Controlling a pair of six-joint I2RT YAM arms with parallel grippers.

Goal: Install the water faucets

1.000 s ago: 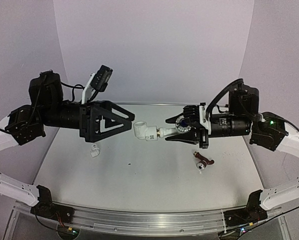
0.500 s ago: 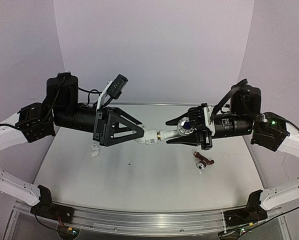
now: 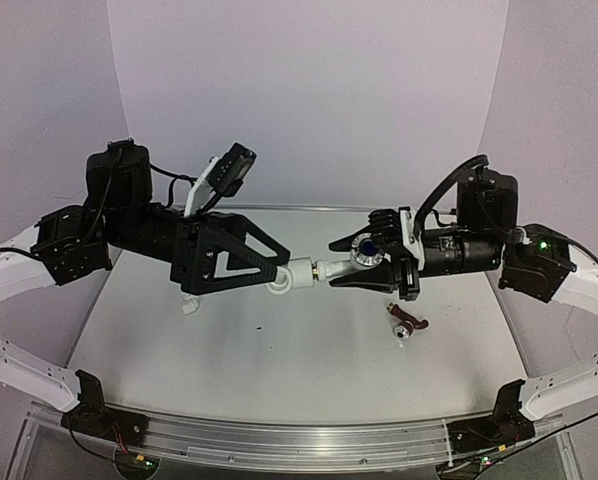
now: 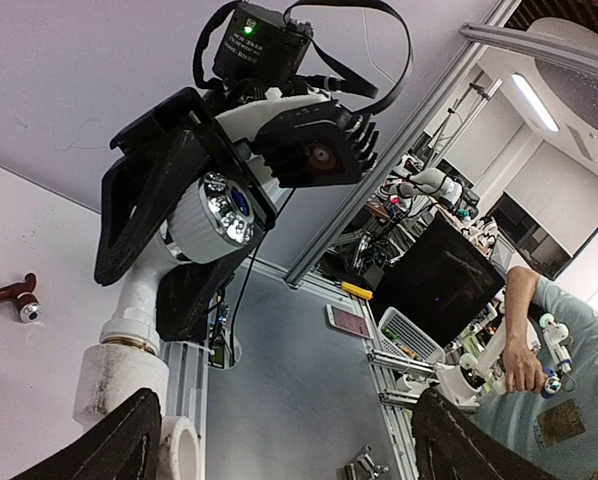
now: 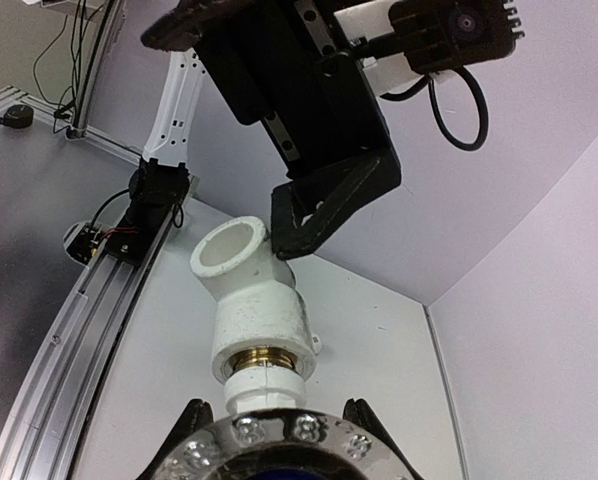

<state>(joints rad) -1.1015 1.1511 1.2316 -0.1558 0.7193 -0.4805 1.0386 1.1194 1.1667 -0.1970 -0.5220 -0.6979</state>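
Observation:
My right gripper (image 3: 334, 266) is shut on a white water faucet (image 3: 351, 258) with a silvery, blue-centred knob, and holds it above the table. The faucet's brass thread sits in a white elbow fitting (image 3: 294, 272), which hangs off it in the air. In the right wrist view the faucet (image 5: 267, 390) and the elbow (image 5: 254, 300) fill the middle. My left gripper (image 3: 284, 262) is open wide around the elbow. One fingertip (image 5: 289, 240) touches its side. In the left wrist view the elbow (image 4: 124, 375) is beside the left finger (image 4: 109, 440). A second faucet (image 3: 407, 325) lies on the table.
A second small white elbow fitting (image 3: 188, 303) lies on the table under my left arm. The second faucet also shows in the left wrist view (image 4: 14, 297). An aluminium rail (image 3: 279, 440) runs along the near table edge. Walls close the back and sides.
My left gripper has swung in from the left and now brackets the elbow fitting. The right gripper has kept the faucet and elbow almost in the same place.

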